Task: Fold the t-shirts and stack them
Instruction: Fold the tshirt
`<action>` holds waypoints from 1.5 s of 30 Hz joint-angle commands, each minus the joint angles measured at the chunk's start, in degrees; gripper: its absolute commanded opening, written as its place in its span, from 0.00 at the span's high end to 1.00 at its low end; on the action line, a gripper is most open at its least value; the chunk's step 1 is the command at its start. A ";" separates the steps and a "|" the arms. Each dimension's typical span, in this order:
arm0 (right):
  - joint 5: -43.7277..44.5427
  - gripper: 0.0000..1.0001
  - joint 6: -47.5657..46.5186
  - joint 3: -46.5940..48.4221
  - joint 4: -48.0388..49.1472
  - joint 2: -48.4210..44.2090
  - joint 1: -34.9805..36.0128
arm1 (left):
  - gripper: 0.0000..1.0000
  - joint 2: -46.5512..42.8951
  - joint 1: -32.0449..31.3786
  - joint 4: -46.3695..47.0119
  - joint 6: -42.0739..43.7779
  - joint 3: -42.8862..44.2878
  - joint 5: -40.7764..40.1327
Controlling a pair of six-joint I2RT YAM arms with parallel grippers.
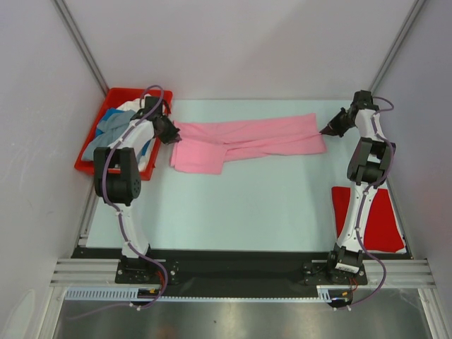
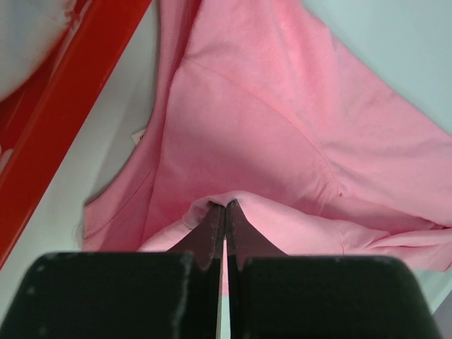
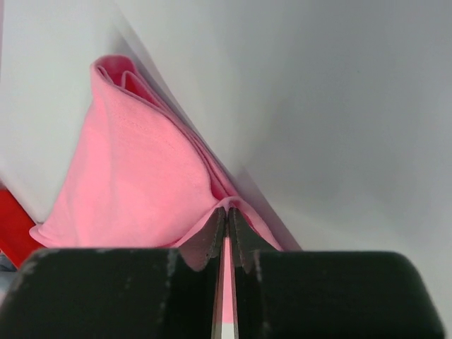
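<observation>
A light pink t-shirt (image 1: 244, 141) lies stretched in a long band across the far half of the table. My left gripper (image 1: 171, 134) is shut on its left end; the left wrist view shows the pink cloth (image 2: 268, 141) pinched at the tips (image 2: 224, 206). My right gripper (image 1: 326, 131) is shut on its right end; the pink cloth (image 3: 134, 176) bunches at its tips (image 3: 227, 210). A red t-shirt (image 1: 378, 219) lies folded flat at the near right. Grey-blue, blue and white shirts (image 1: 120, 123) lie heaped in the bin.
A red plastic bin (image 1: 92, 159) stands at the far left, right beside my left gripper; its rim shows in the left wrist view (image 2: 63, 106). White walls enclose the table on three sides. A black strip (image 1: 233, 263) runs along the near edge.
</observation>
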 commanded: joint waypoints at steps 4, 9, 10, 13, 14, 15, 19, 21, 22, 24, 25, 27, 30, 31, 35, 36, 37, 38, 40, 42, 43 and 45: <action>-0.14 0.93 -0.15 4.74 -0.30 1.04 -0.70 | 1.00 1.64 0.70 0.22 1.19 5.90 -1.58; -0.49 0.86 -0.06 4.74 0.05 1.22 -0.52 | 1.00 3.22 0.70 -0.22 1.63 7.40 -0.44; -0.32 0.84 -0.06 4.74 -0.12 1.05 -0.44 | 1.00 3.92 0.70 -0.30 1.90 7.83 0.60; -0.58 0.81 -0.06 4.83 -0.21 1.05 -0.61 | 0.90 4.63 0.70 -0.91 2.07 7.84 0.97; -0.58 0.75 -0.06 4.92 -0.30 1.04 -0.61 | 0.83 4.72 0.70 -2.48 2.25 8.10 0.18; -0.58 0.72 -0.06 5.35 -0.82 0.78 -0.70 | 0.76 4.63 0.70 -3.72 2.16 8.45 -1.04; 0.73 0.62 -2.17 4.84 -4.07 -1.76 -1.49 | 0.44 0.60 0.17 -5.49 5.75 8.10 -5.70; 2.84 0.57 -3.57 2.91 -5.65 -4.22 -2.19 | 0.34 -2.13 -0.27 -6.71 7.34 8.10 -7.63; 3.20 0.56 -4.97 -0.85 -5.75 -7.19 -2.46 | 0.32 -3.10 -0.62 -7.50 8.30 8.01 -7.91; 4.16 0.53 -6.21 -5.43 -4.87 -10.45 -3.07 | 0.33 -6.60 -1.14 -8.30 8.84 5.40 -7.65; 4.43 0.52 -7.26 -7.28 -4.61 -13.51 -3.16 | 0.33 -7.84 -1.84 -7.95 9.28 4.07 -7.39; 4.26 0.49 -7.80 -13.43 -3.73 -16.17 -3.34 | 0.33 -10.04 -2.46 -7.33 9.63 1.26 -6.68; 2.95 0.43 -7.80 -20.29 -1.53 -19.43 -3.42 | 0.35 -13.21 -2.82 -5.85 9.20 -5.06 -5.10; 2.24 0.43 -7.36 -21.87 -0.74 -19.87 -3.34 | 0.37 -13.91 -2.73 -4.88 8.93 -7.95 -4.05; -0.84 0.36 -4.47 -26.19 3.90 -20.84 -3.07 | 0.35 -12.78 -2.38 -3.82 8.75 -10.44 -1.93; -1.19 0.35 -4.11 -26.81 4.18 -20.49 -2.90 | 0.34 -12.34 -2.29 -3.73 8.84 -10.70 -1.59; -1.80 0.34 -3.67 -26.99 4.36 -20.14 -2.90 | 0.34 -11.55 -2.20 -3.47 8.75 -10.71 -0.97; -2.85 0.34 -2.97 -27.25 4.88 -19.79 -2.90 | 0.34 -11.20 -2.11 -3.38 8.75 -10.71 -0.79; -2.78 0.34 -2.96 -27.78 4.89 -19.35 -2.55 | 0.34 -10.84 -2.11 -3.38 8.40 -11.06 -0.35; -2.42 0.35 -3.58 -28.04 5.06 -19.09 -2.28 | 0.35 -10.67 -1.94 -3.12 8.23 -11.76 -0.35; -2.34 0.35 -3.67 -28.04 4.89 -19.00 -2.02 | 0.35 -10.66 -1.94 -3.03 8.05 -12.02 -0.44; -2.25 0.36 -3.58 -28.04 5.06 -18.82 -1.84 | 0.37 -10.49 -1.50 -3.11 7.88 -12.72 -0.70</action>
